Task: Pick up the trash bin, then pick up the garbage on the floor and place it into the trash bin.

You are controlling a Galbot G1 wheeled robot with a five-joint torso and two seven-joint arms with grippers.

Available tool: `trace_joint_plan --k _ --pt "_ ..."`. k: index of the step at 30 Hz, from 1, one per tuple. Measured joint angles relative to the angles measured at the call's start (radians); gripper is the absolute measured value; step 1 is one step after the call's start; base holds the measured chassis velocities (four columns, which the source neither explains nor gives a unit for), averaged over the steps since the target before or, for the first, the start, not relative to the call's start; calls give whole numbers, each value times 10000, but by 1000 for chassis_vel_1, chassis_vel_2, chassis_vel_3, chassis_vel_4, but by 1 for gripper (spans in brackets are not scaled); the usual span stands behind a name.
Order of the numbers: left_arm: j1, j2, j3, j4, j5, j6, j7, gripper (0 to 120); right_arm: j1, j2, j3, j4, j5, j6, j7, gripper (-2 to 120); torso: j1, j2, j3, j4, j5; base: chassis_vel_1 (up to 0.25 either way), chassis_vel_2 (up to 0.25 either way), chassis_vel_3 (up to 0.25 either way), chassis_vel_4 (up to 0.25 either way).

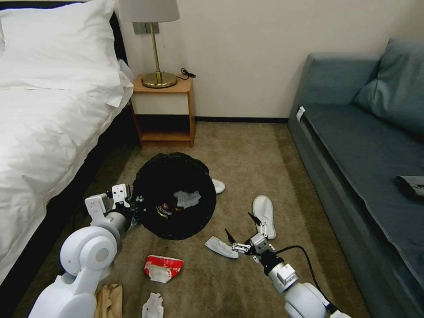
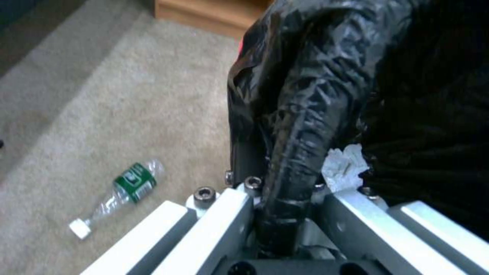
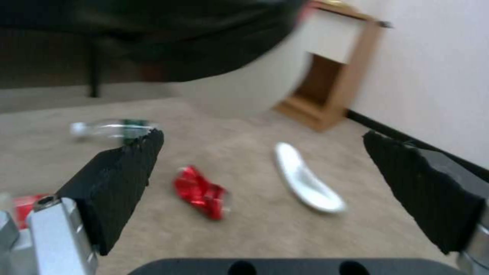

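The left gripper clamps the trash bin rim, apparently lifted with some litter inside; the right gripper, fingers spread, hovers at its five o'clock over remaining garbage.

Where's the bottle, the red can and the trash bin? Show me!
bottle [image 2: 133, 182]: left wrist view, on its green label.
red can [image 3: 200, 191]: right wrist view, on the middle of the crushed body.
trash bin [image 1: 155, 185]: head view, on the black bag inside it.
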Motion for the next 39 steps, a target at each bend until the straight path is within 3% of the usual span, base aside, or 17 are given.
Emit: trace_joint_plan --k 2,4,5,7,8,11,14,21,23,27,35,39 --pt "-58 -33 -45 42 35 0 32 0 376 -56 -497 -145 90 12 35 100 0 0 1 1 -2 0 0 0 0" --pt "-218 -258 -169 173 182 0 128 0 1869 -66 -2512 -819 575 13 346 100 0 0 1 0 -1 0 0 0 0" --pt "-218 -258 -169 173 182 0 128 0 1869 -66 -2512 -819 575 13 346 100 0 0 1 0 -1 0 0 0 0" --pt "-262 -531 -198 278 418 -1 242 0 3752 204 -4897 -1652 1355 -76 455 100 2 -1 3 -3 5 0 0 0 0" --pt "-262 -531 -198 278 418 -1 242 0 3752 204 -4897 -1652 1355 -76 455 100 2 -1 3 -3 5 0 0 0 0" --pt "-264 -824 -246 355 750 0 412 0 5895 813 -7698 -2481 3156 -224 397 100 2 -1 4 5 -2 0 0 0 0" --pt "-340 -902 -324 374 845 -1 495 0 6710 1247 -8914 -2697 4103 -446 293 100 2 0 1 1 -5 0 0 0 0" --pt "-515 -891 -432 471 904 0 570 0 7696 1687 -10005 -2704 5407 -929 -238 100 2 -1 2 0 -3 0 0 0 0" --pt "-583 -951 -411 508 963 -1 611 0 8496 1823 -10620 -2595 6300 -1109 -658 100 2 -1 1 0 -2 0 0 0 0" --pt "-622 -1093 -359 530 1038 -19 634 0 9225 1937 -11118 -2542 6910 -1243 -1367 100 2 -1 1 -1 -1 0 0 0 0" --pt "-616 -1079 -379 518 1066 -75 645 0 9847 2091 -11527 -2693 7226 -1453 -2499 100 1 -1 1 -2 -2 0 0 0 0" --pt "-615 -1025 -414 521 1068 -136 653 0 10318 2413 -11778 -2868 7586 -1766 -3548 100 0 0 0 0 -2 0 0 0 0"
